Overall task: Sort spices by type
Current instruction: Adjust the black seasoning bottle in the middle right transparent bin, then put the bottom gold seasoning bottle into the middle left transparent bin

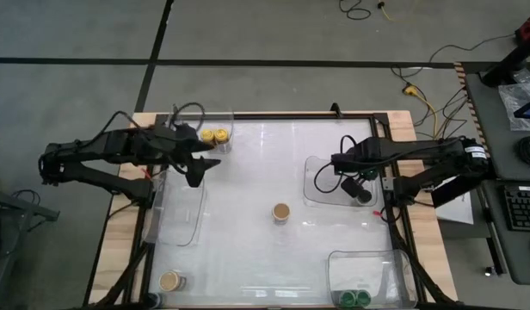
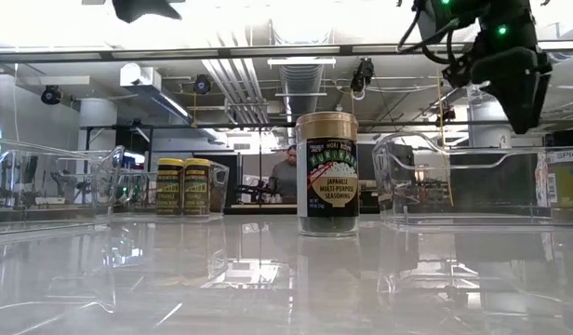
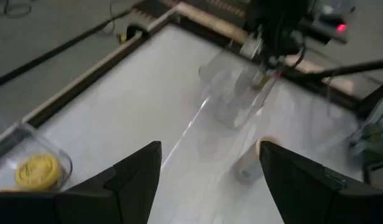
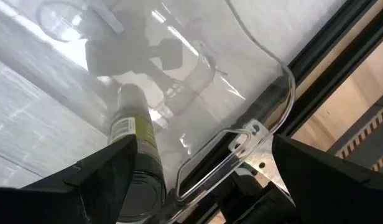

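A tan-lidded jar (image 1: pixel 280 212) stands upright mid-table, showing a dark label in the low view (image 2: pixel 327 174). Two yellow-lidded jars (image 1: pixel 215 136) stand in the far-left clear tray (image 1: pixel 186 120). My left gripper (image 1: pixel 205 164) hovers open just near of them; one yellow lid (image 3: pixel 37 171) shows beside its fingers. My right gripper (image 1: pixel 351 182) is open and raised above the right tray (image 1: pixel 321 176), where a black-lidded jar (image 4: pixel 138 155) stands below one finger. Another tan-lidded jar (image 1: pixel 170 280) stands at the near-left corner. Two green-lidded jars (image 1: pixel 355 298) stand in the near-right tray.
A long clear tray (image 1: pixel 181 211) lies along the left side below the left gripper. The near-right tray (image 1: pixel 368 263) sits at the table's corner. A dark frame rail (image 1: pixel 396 224) runs along the right edge. Bare tabletop surrounds the middle jar.
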Controlling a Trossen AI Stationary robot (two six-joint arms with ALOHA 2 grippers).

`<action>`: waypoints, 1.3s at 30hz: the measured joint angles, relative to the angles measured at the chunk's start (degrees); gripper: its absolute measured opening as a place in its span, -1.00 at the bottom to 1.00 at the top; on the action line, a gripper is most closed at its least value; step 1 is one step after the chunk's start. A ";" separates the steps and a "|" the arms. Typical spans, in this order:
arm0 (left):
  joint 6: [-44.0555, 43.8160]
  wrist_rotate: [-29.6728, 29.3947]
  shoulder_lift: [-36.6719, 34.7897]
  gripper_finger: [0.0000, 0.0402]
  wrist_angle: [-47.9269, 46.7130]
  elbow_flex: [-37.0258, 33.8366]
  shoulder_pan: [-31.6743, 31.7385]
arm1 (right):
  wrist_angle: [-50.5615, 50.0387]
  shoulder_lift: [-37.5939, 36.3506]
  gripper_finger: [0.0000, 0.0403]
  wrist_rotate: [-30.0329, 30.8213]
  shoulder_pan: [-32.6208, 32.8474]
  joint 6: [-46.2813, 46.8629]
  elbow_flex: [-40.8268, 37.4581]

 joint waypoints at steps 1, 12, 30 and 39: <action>0.23 -0.44 0.00 0.28 0.01 1.02 -0.02 | -0.01 0.00 0.81 0.07 0.00 0.00 0.17; -6.69 6.38 -0.04 0.28 -2.39 9.37 -7.48 | 0.73 0.00 0.81 7.71 0.59 1.49 8.68; -46.37 10.52 20.59 0.28 -22.59 18.49 -37.77 | 20.01 0.02 0.81 31.46 0.00 -11.25 20.09; -59.91 18.48 32.31 0.28 -29.95 22.33 -43.58 | 27.32 0.02 0.81 31.48 0.15 -14.25 20.00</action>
